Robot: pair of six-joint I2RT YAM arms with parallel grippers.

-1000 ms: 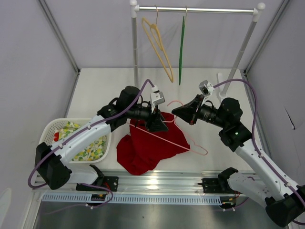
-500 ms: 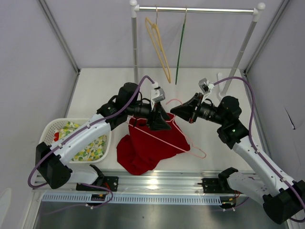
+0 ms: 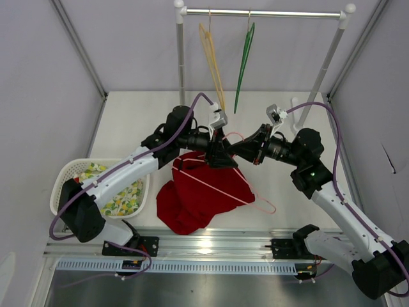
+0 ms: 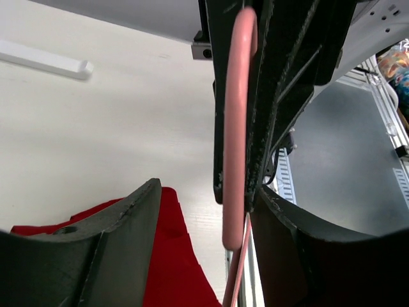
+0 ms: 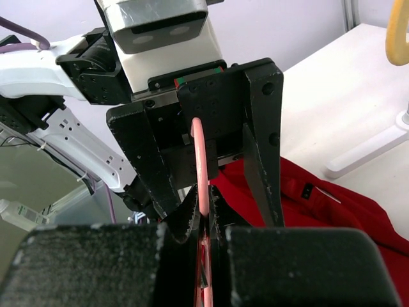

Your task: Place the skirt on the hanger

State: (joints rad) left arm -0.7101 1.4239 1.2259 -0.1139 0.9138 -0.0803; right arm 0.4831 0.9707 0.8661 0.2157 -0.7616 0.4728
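So, right gripper: fingers were pressed together on the pink hanger near its hook
Left gripper: fingers stood spread, one on either side of that wire, facing the right gripper tip to tip
Hanger: hung tilted, its long bar sloping down across the skirt
Skirt: red, lay crumpled on the table between the arms, top edge up by the grippers

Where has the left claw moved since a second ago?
Yes: the left gripper shifted right and backward, away from the basket, up to the hanger that the right gripper holds.
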